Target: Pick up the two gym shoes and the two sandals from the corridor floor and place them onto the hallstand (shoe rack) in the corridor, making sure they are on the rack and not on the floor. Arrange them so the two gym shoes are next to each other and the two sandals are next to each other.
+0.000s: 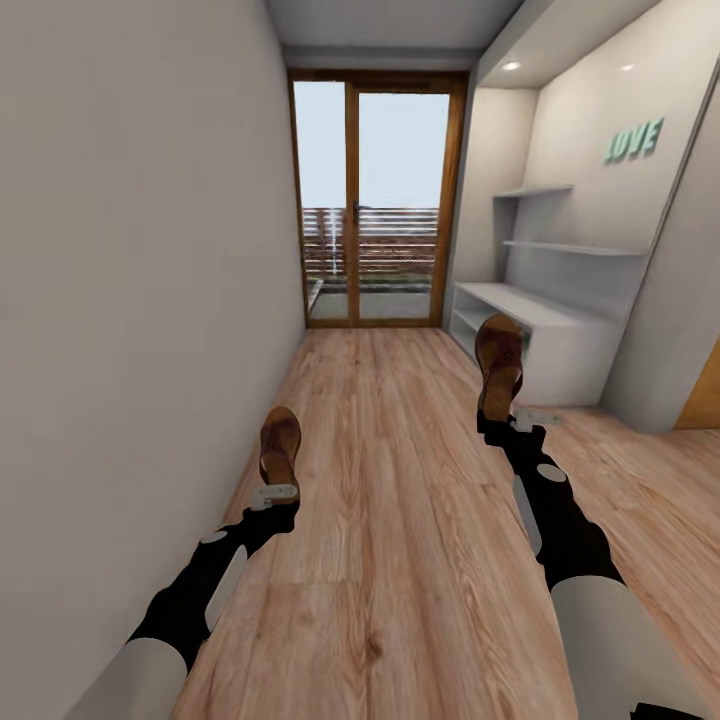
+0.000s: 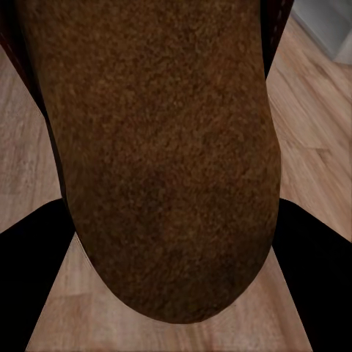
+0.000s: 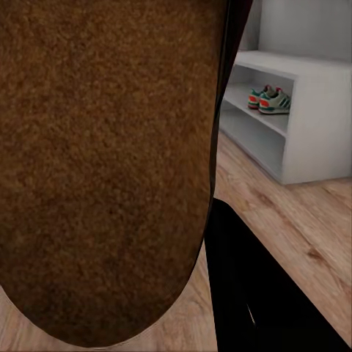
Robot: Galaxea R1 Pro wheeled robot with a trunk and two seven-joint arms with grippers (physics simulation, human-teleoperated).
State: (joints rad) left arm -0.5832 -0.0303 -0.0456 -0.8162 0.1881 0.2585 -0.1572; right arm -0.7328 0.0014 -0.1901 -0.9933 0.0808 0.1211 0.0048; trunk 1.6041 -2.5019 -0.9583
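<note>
We stand in a narrow corridor: a bare grey wall [image 1: 140, 300] hems our left, and open light wood-plank floor [image 1: 400, 480] runs ahead to the wood-framed glass door [image 1: 378, 200]. The pale grey-white hallstand [image 1: 560, 345] sits ahead on the right, with two white green-striped gym shoes [image 3: 270, 100] side by side on its shelf. Our left gripper [image 1: 275, 497] clamps one brown leather sandal [image 1: 280, 445]; our right gripper [image 1: 512, 420] clamps the other brown sandal [image 1: 499, 365].

This is a home corridor: a narrow passage with plain pale walls and wood-plank floor [image 1: 400, 520] leading to a wood-framed glass door [image 1: 378, 200] onto a railed balcony. A built-in hallstand [image 1: 560, 340] with floating shelves fills an alcove under decorative "LOVE" lettering [image 1: 634, 140], with sneakers [image 3: 270, 100] on its shelf.
</note>
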